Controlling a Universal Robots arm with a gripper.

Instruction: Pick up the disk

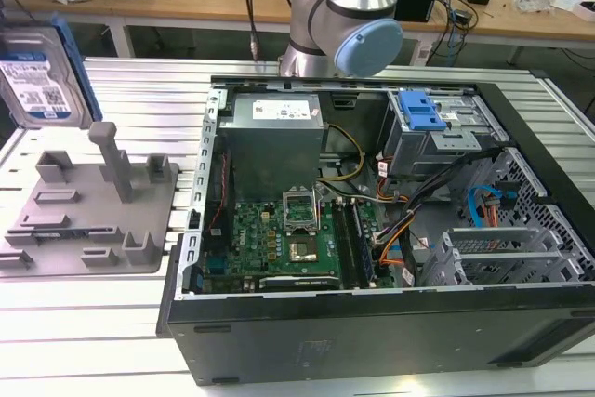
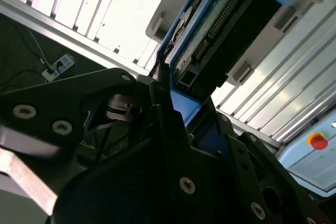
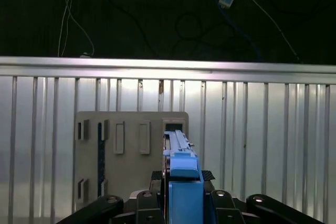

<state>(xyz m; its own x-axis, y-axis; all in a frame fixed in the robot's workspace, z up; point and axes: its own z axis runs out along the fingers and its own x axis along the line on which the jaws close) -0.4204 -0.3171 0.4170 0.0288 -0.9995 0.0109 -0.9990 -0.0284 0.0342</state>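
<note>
Pincer point(image 3: 181, 182) clamps disk point(image 3: 181, 166) above fixture point(image 3: 131, 150).

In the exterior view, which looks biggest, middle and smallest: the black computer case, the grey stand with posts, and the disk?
1. The computer case looks biggest by far.
2. The grey stand comes next.
3. The disk, held up above the stand, looks smallest, though part of it is cut off by the view's left edge.
</note>
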